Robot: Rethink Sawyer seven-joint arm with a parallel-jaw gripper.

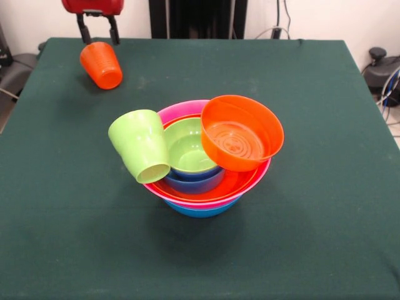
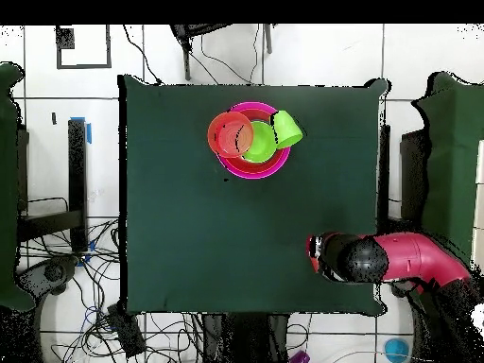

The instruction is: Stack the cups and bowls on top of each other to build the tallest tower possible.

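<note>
The tower stands mid-table: a wide blue bowl (image 1: 200,210) at the base, then a pink bowl (image 1: 185,110) and an orange bowl (image 1: 232,184), with a small blue bowl (image 1: 195,182) and a lime-green bowl (image 1: 187,150) nested inside. A small orange bowl (image 1: 240,134) leans tilted on the right rim. The lime-green cup (image 1: 140,145) lies tilted against the left rim. My gripper (image 1: 97,36) is at the far left, its fingers just above the tilted ribbed orange cup (image 1: 101,64). Overhead, the tower (image 2: 253,170) and green cup (image 2: 286,128) show; the arm (image 2: 397,260) hides the orange cup.
The green tablecloth (image 1: 312,187) covers the table. Cables and dark equipment lie beyond the right edge (image 1: 384,69). The robot's black pedestal (image 1: 197,19) stands at the far side.
</note>
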